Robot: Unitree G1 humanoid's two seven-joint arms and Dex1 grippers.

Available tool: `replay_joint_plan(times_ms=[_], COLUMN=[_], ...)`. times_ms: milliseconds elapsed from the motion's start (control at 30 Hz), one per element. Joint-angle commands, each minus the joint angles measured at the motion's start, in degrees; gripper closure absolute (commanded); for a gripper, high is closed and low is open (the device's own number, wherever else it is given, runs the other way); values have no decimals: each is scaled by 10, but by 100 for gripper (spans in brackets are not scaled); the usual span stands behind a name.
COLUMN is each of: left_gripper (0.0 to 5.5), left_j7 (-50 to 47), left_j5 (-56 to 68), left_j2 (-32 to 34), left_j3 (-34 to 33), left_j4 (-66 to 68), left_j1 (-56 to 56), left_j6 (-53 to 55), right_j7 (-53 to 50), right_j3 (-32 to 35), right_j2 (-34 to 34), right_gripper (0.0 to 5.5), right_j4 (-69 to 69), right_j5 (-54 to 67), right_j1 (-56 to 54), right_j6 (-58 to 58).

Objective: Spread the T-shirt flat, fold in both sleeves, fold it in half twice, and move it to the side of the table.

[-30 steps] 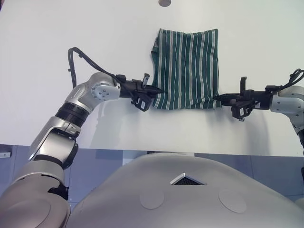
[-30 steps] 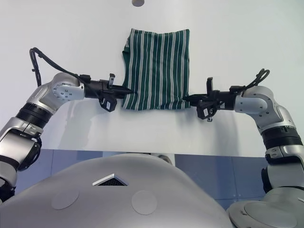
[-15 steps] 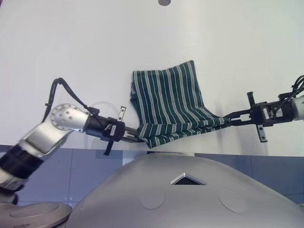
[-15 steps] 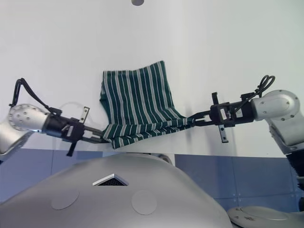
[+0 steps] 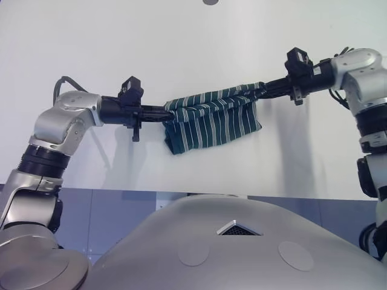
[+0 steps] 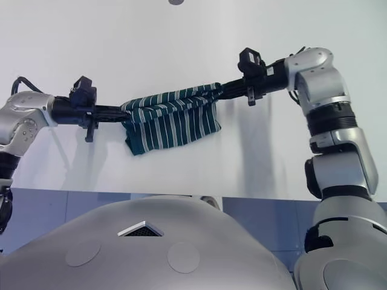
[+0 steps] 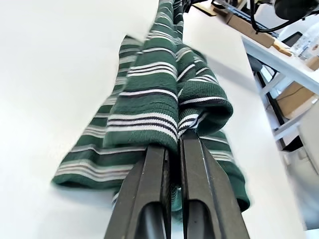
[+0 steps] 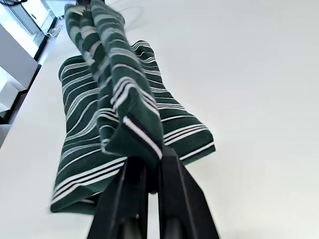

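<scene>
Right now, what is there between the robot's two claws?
The green striped T-shirt spans the whole gap, one end pinched in the left gripper, the other in the right gripper. Both eye views show it.

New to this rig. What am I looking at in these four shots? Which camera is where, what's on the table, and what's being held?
This is a humanoid robot with two arms, each ending in a two-fingered pincer. The two wide pictures come from a stereo camera in its head, looking forward and down over the arms. They show one scene from slightly different angles. The two close-ups come from cameras on the wrists, each looking along its own pincer.

The surface is a white table. The only item is a T-shirt, green with white stripes. The left pincer is shut on one end and the right pincer on the other. The top edge is stretched between them above the table, and the rest hangs down and seems to rest on the table.
</scene>
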State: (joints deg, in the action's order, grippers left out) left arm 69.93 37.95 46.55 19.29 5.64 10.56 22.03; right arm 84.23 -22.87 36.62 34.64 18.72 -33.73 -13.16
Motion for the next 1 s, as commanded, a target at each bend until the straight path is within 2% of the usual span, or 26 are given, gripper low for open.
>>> replay_joint_plan(times_ms=[33,133,267,367,467,533,667,800,867,933,1000], left_gripper=[508,449,373,325,321,321,321,321,321,321,321], left_j7=[-27,-60,-113,-122,-99,-82,-131,-171,-274,-406,-471], left_j5=[-54,-60,-53,-52,-65,-102,-238,-376,-358,-289,-253], left_j2=[-41,-67,-93,-121,-163,-190,-208,-165,-167,-141,-116], left_j3=[-11,-48,-123,-141,-88,-36,45,118,42,-91,-164], left_j4=[47,75,92,35,-58,-49,119,241,334,447,497], left_j1=[8,6,9,14,8,16,67,76,86,92,85], left_j6=[-3,13,23,9,-11,-31,-13,-60,-67,-83,-113], right_j7=[-58,-106,-179,-232,-260,-272,-301,-315,-326,-347,-370], right_j3=[33,79,133,174,202,206,228,246,261,283,300], right_j2=[-49,-63,-45,-41,-56,-67,-78,-74,-72,-77,-85], right_gripper=[459,395,310,258,253,253,253,253,253,253,253], right_j4=[62,95,108,92,45,7,-48,-62,-61,-45,-38], right_j5=[-29,-33,-52,-52,-41,-40,-26,-24,-22,-17,-15], right_j1=[-22,-33,-8,31,89,131,169,176,178,176,184], right_j6=[23,34,58,72,60,50,22,6,6,14,25])
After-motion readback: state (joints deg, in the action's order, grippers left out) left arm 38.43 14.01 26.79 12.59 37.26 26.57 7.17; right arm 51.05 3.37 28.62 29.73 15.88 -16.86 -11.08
